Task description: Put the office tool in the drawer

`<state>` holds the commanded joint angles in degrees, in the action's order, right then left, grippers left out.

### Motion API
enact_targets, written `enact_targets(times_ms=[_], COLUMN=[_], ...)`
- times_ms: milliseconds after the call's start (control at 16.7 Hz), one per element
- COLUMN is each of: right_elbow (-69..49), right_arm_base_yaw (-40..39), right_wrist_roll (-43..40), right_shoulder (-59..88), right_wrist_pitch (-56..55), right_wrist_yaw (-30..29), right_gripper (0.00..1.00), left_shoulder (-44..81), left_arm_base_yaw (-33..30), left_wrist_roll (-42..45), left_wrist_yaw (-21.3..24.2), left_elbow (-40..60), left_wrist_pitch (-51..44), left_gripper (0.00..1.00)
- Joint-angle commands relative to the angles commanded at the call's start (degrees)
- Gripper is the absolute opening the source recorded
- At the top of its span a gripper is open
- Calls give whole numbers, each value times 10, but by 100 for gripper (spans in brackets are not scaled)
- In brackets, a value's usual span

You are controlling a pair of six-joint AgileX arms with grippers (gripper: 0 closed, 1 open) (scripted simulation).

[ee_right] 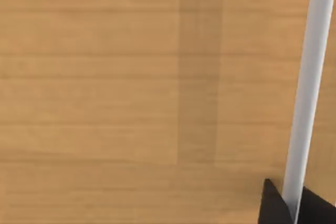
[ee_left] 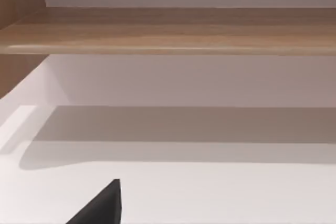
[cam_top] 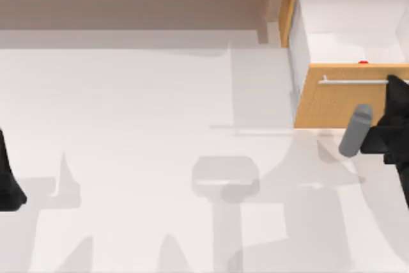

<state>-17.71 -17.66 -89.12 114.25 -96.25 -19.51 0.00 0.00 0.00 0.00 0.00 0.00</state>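
At the far left edge of the white table (cam_top: 140,158), the AgileX left arm sits parked, its dark left gripper (cam_top: 9,187) low against the side; whether its jaws are apart or together cannot be told. In the left wrist view one black fingertip (ee_left: 102,205) juts over the pale surface, facing a long brown wooden shelf (ee_left: 168,30) that runs across the back of the table from the left.

Soft grey shadows of the arms and overhead rig fall across the middle of the tabletop, which is smooth, matte and white; behind the shelf is a plain pale wall.

At the right rear stands the drawer (cam_top: 348,103), pulled open, its orange-tan front toward the camera and its white inner walls exposed. The office tool (cam_top: 363,62) lies inside, showing as a small red sliver just behind the top edge of the drawer front; its visible length runs left to right, parallel to the front, though which way it points cannot be told.

A thin silver bar handle (cam_top: 354,82) crosses the front. The right gripper (cam_top: 395,91) is at the handle's right end; in the right wrist view its black fingers (ee_right: 273,205) stand on either side of the bar, jaws clamped around it. A grey round-ended cylinder (cam_top: 355,130) juts tilted from the left side of the right arm, as part of it, below the drawer front.
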Motion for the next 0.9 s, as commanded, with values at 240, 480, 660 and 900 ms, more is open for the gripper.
enact_targets(times_ms=[240,480,660,900], right_elbow=[0,-8,-63,-137], right_arm_base_yaw=[0,4,17,37], right_wrist_roll=[0,1,1,1], right_shoulder=[0,6,22,42], right_wrist_pitch=[0,11,46,95], right_wrist_yaw=[0,4,18,37], right_gripper=[0,0,0,0], left_shoulder=[0,0,0,0], left_arm_base_yaw=[0,0,0,0], left_wrist_roll=[0,0,0,0], left_wrist_yaw=[0,0,0,0], left_elbow=[0,0,0,0], left_wrist_pitch=[0,0,0,0], left_gripper=[100,100,100,100])
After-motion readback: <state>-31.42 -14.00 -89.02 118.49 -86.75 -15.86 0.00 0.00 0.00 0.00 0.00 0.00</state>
